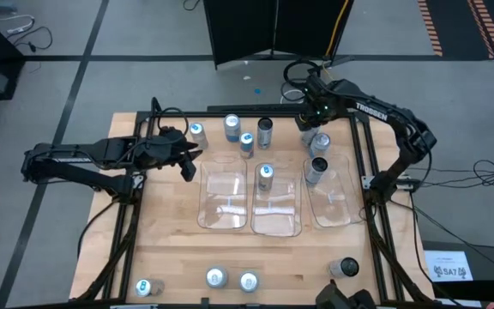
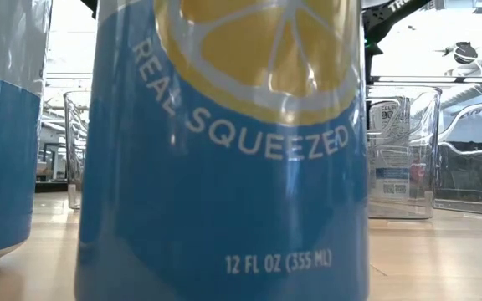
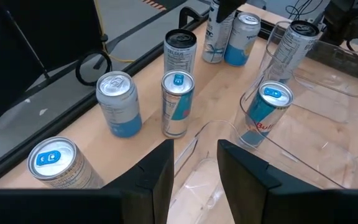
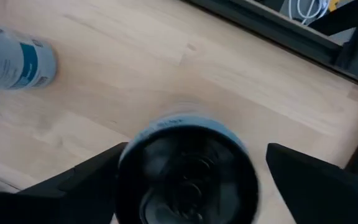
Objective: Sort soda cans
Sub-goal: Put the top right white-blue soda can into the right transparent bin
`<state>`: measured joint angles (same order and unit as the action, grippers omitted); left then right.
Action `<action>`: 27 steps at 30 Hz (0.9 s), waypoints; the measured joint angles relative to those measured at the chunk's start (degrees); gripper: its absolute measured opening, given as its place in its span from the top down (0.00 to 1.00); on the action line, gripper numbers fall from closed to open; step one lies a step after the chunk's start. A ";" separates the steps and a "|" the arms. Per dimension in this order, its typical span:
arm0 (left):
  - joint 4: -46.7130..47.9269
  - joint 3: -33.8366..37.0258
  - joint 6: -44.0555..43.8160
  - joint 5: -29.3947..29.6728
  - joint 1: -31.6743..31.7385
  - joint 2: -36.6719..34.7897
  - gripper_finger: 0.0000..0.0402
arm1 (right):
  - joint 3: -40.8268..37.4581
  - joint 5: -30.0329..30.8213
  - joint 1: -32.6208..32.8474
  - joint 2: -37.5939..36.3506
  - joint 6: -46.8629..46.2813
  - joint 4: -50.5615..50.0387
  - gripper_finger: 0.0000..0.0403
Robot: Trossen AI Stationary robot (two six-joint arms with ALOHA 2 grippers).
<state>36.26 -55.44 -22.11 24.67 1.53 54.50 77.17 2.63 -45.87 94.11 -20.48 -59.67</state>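
Currently my right tool (image 4: 188, 180) straddles, wide open, a dark-topped cylindrical metal can (image 4: 188, 168), aligning to grasp; left tool (image 3: 194, 171) waits open.

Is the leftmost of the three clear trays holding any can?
No: in the high view the leftmost tray holds no can, while the middle tray holds one can and the right tray holds another can.

Three clear plastic trays (image 1: 223, 199) sit side by side near the middle of the wooden table (image 1: 170, 249) — closer to its far edge. A black panel (image 1: 245, 30) stands beyond that edge.
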 joint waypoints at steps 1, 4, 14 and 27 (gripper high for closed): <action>0.01 0.00 0.00 0.04 0.01 0.00 0.67 | 0.00 0.02 0.02 0.33 0.16 0.12 0.12; 0.01 0.00 0.00 0.06 0.00 0.00 0.67 | 0.00 -0.07 0.04 0.65 0.19 0.79 0.22; 0.10 0.00 0.02 0.19 0.01 0.00 0.67 | 1.25 -0.48 -0.64 -1.19 0.23 0.14 0.41; 0.21 0.00 -0.02 0.17 0.01 0.00 0.67 | 26.30 0.40 -0.83 -12.23 1.04 -19.42 0.40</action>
<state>36.47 -55.44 -22.13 24.84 1.54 54.50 103.46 3.03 -46.69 81.88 -19.44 -79.09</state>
